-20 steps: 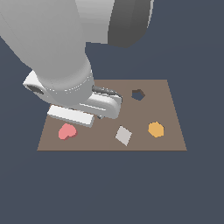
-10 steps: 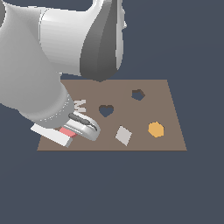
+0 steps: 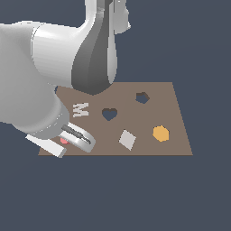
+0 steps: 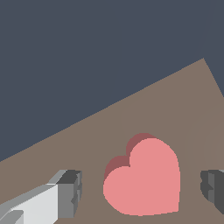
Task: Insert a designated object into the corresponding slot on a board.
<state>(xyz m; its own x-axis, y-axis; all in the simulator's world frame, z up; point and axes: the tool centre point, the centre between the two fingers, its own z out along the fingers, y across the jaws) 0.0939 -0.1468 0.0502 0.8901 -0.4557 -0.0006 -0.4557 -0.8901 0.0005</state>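
The salmon-pink heart block [image 4: 144, 177] lies flat on the brown board [image 4: 175, 100] near a corner. In the exterior view only a sliver of the heart block [image 3: 64, 140] shows under my hand, at the board's [image 3: 176, 135] front corner on the exterior view's left. My gripper [image 4: 142, 190] is open, one finger [image 4: 65, 194] on each side of the heart, not touching it. In the exterior view the gripper [image 3: 67, 143] sits low over that corner. The dark navy heart slot [image 3: 109, 113] lies mid-board, to the right of a pale letter M [image 3: 80, 109].
A pale grey square [image 3: 127, 139] and an orange hexagon [image 3: 160, 133] lie on the board's front half. A dark pentagon-like cutout [image 3: 142, 97] is at the back right. My arm's bulk covers the board's left part in the exterior view.
The arm has swung toward the exterior view's left and come down over the pink heart, uncovering the heart slot and the letter M. The heart has not moved.
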